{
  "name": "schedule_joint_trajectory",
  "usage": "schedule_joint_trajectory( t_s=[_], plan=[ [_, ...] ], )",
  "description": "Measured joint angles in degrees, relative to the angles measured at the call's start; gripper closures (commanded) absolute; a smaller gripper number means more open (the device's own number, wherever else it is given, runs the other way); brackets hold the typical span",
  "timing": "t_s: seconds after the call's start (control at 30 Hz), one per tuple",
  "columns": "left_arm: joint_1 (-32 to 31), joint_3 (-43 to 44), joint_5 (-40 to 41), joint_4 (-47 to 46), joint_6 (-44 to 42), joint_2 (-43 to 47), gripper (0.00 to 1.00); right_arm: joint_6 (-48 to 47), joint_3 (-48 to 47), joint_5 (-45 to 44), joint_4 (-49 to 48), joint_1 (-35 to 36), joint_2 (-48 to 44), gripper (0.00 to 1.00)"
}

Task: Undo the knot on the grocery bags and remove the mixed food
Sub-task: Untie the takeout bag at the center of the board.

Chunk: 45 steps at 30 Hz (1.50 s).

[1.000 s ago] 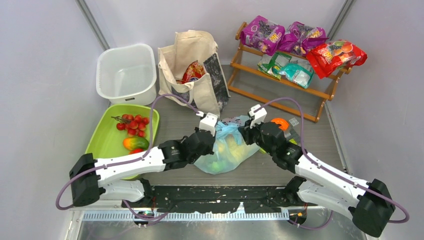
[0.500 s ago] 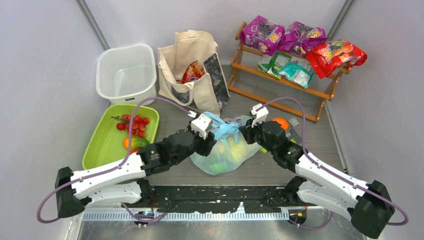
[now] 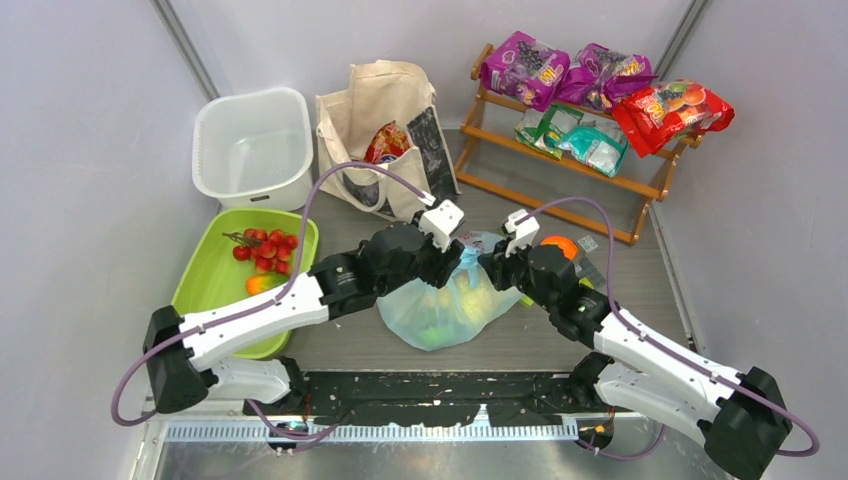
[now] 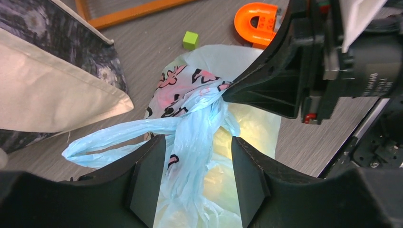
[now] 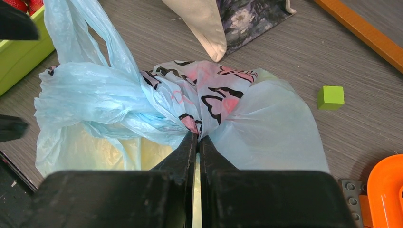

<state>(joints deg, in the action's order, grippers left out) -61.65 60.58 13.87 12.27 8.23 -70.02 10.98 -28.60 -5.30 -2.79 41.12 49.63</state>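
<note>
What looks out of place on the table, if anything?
A small green cube lies alone on the table, close beside the blue bag. It is not food and belongs to no container here. Nothing looks spilled.

No word, brand or number can be read for certain in any view. The two purple crinkly snack packets (image 3: pixel 525 68) on the orange-brown wooden rack (image 3: pixel 550 210) carry yellow lettering too small to spell out. The red crinkly snack packet (image 3: pixel 670 108) beside them shows pale lettering, also blurred. The print on the teal-green packets (image 3: pixel 590 142) is illegible. The dark grey panel (image 3: pixel 433 150) on the cream canvas tote (image 3: pixel 375 95) shows a flower pattern without legible letters. The thin light-blue plastic carrier bag (image 5: pixel 214 95) bears black and pink cartoon shapes. A line of tiny white characters on the right arm's black round housing (image 4: pixel 375 66) is unreadable.
</note>
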Motion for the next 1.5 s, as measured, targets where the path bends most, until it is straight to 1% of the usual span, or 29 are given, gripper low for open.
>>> schedule_joint_trajectory(
  t_s=[0.13,0.47,0.6,0.7,0.73,0.8,0.83,0.97,1.27,1.5],
  plan=[
    [0.4,0.7,-0.4,1.4,-0.4,-2.8,0.45,0.0,0.3,0.1,0.3,0.0,-0.6,0.95],
    [0.7,1.0,0.1,1.9,-1.3,-5.7,0.45,0.2,0.3,0.1,0.3,0.0,-0.6,0.95],
    [0.7,1.0,0.8,2.0,-1.4,-7.0,0.50,0.2,0.3,0.3,0.3,0.0,-0.6,0.95],
    [0.7,1.0,1.1,2.2,-1.5,-7.8,0.58,0.2,0.3,0.4,0.3,0.0,-0.6,0.95],
    [0.7,1.0,1.1,2.2,-1.6,-8.1,0.62,0.2,0.3,0.4,0.3,0.0,-0.6,0.95],
    [0.7,1.0,1.2,2.2,-1.7,-8.2,0.71,0.1,0.3,0.4,0.3,0.0,-0.6,0.95],
    [0.7,1.0,1.2,2.2,-1.7,-8.3,0.78,0.1,0.3,0.4,0.3,0.0,-0.6,0.95],
    [0.7,1.0,1.4,2.3,-1.9,-8.3,1.00,0.2,0.3,0.4,0.3,0.0,-0.6,0.95],
    [0.7,0.5,0.9,2.1,-2.1,-7.7,1.00,0.6,0.3,-0.5,0.3,0.0,-0.3,0.95],
    [1.4,-4.2,-0.3,1.1,0.0,-1.2,1.00,1.3,0.1,-0.6,1.0,-2.1,0.3,0.95]
  ],
)
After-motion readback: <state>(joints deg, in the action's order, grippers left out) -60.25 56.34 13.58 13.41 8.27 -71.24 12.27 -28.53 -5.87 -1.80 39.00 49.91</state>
